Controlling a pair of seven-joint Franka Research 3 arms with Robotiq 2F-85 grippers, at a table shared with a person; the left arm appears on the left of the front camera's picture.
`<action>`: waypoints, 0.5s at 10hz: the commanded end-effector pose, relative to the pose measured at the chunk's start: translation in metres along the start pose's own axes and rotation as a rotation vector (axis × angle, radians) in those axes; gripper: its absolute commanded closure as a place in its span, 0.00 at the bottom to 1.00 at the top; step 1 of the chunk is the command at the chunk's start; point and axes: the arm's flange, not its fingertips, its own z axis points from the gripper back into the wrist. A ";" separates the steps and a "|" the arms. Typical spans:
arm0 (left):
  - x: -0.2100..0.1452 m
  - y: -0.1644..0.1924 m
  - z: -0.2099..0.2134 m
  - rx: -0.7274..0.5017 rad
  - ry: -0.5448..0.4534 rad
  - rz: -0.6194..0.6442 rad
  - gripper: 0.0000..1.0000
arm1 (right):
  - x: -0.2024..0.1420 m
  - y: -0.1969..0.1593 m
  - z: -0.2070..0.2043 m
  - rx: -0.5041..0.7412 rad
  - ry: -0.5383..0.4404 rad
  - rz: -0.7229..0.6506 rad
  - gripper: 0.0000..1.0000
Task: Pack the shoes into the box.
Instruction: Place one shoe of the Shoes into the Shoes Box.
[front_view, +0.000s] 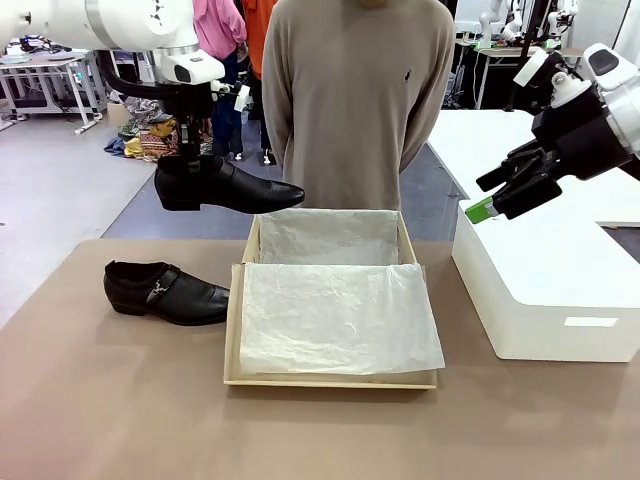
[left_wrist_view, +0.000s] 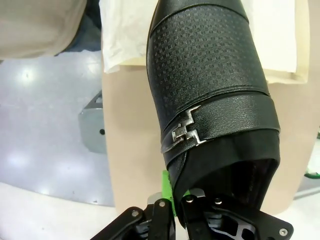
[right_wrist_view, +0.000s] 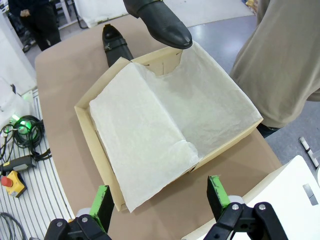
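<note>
My left gripper is shut on the heel end of one black shoe and holds it in the air, toe pointing right, just left of the box's far left corner. In the left wrist view that shoe rises from my left gripper, buckle strap showing. The other shoe lies on the table left of the box; it is also seen at the far side. The tan box stands open, lined with white tissue paper. My right gripper hangs open above the white block, well right of the box, with nothing between its fingers.
A large white block stands on the table right of the box. A person in a beige sweater stands at the far edge behind the box. Bare brown tabletop lies in front and to the left.
</note>
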 end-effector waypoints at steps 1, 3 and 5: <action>-0.002 0.001 0.004 0.016 0.003 0.000 1.00 | 0.000 -0.003 -0.001 0.014 -0.022 0.015 0.00; -0.002 0.001 0.004 0.016 0.003 0.000 1.00 | 0.000 -0.003 -0.001 0.014 -0.022 0.015 0.00; 0.011 -0.002 0.002 0.009 0.002 0.011 1.00 | 0.000 -0.003 -0.001 0.014 -0.022 0.015 0.00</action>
